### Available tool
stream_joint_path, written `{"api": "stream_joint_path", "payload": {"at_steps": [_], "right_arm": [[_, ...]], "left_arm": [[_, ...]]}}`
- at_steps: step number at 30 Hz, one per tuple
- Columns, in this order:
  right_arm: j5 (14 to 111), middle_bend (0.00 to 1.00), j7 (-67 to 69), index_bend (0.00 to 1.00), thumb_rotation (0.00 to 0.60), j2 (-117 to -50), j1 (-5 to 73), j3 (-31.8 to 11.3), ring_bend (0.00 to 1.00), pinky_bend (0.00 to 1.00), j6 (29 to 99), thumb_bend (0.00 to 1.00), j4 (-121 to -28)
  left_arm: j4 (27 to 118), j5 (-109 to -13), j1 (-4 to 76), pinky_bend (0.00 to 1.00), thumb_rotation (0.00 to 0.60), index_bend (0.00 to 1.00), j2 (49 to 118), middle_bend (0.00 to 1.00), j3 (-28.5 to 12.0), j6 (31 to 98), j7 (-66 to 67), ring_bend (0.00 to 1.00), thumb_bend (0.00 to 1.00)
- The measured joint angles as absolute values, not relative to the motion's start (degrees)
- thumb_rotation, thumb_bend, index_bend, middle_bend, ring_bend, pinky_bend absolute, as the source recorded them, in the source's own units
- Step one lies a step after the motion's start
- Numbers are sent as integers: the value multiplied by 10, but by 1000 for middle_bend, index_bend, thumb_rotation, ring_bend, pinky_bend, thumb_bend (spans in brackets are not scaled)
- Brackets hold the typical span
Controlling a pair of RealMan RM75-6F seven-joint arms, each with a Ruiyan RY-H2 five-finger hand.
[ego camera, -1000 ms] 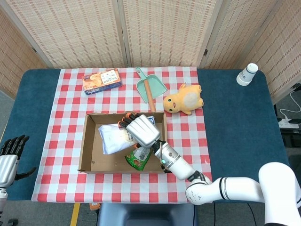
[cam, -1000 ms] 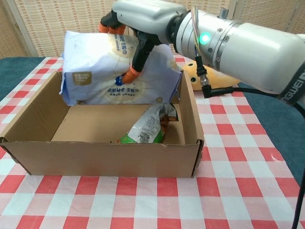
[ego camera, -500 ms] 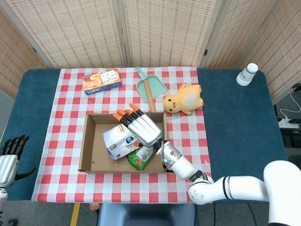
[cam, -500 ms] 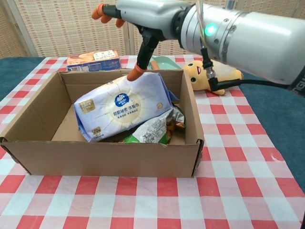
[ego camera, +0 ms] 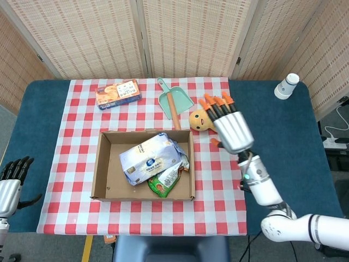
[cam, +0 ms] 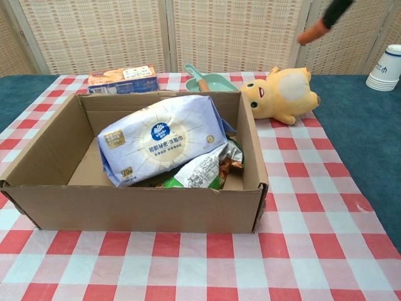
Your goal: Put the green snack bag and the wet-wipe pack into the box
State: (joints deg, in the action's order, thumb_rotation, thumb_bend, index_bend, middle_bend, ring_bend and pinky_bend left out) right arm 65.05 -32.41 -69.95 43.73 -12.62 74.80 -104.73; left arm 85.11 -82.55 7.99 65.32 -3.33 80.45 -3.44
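Note:
The cardboard box [ego camera: 101, 164] [cam: 49, 150] stands on the checked cloth. Inside it the white and blue wet-wipe pack [ego camera: 148, 157] [cam: 164, 137] lies tilted on the green snack bag [ego camera: 165, 180] [cam: 199, 170], which peeks out below it at the box's right end. My right hand [ego camera: 227, 124] is raised to the right of the box, over the yellow plush toy, fingers spread and holding nothing; only one orange fingertip [cam: 311, 31] shows in the chest view. My left hand [ego camera: 12, 177] hangs at the far left, over the table, fingers apart and empty.
A yellow plush toy [ego camera: 203, 117] [cam: 281, 93] lies right of the box. A green dustpan [ego camera: 174, 101] [cam: 210, 79] and an orange snack box [ego camera: 118, 93] [cam: 122, 78] sit behind it. White paper cups [ego camera: 287, 85] [cam: 387, 67] stand at the far right.
My right hand let go of the wet-wipe pack, which now lies in the box on the snack bag. The hand then rose and swung right, away from the box.

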Motion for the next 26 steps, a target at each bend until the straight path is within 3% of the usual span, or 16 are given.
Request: {"api": "stream_joint_path", "payload": {"at_steps": [6, 13, 21, 26], "right_arm": [[688, 0, -283, 91, 600, -638, 313, -55, 0, 0, 828, 0, -1044], [731, 0, -214, 76, 600, -616, 198, 17, 0, 0, 879, 0, -999], [800, 0, -206, 60, 600, -609, 137, 31, 0, 0, 949, 26, -990], [811, 0, -212, 59, 600, -604, 124, 20, 0, 0, 952, 26, -999]], "left_arm": [[851, -825, 80, 38, 600, 0, 653, 0, -33, 804, -34, 0, 167], [851, -825, 80, 38, 600, 0, 653, 0, -33, 804, -34, 0, 167], [851, -825, 80, 38, 600, 0, 653, 0, -33, 804, -34, 0, 167], [851, -825, 80, 38, 600, 0, 653, 0, -33, 804, -34, 0, 167]]}}
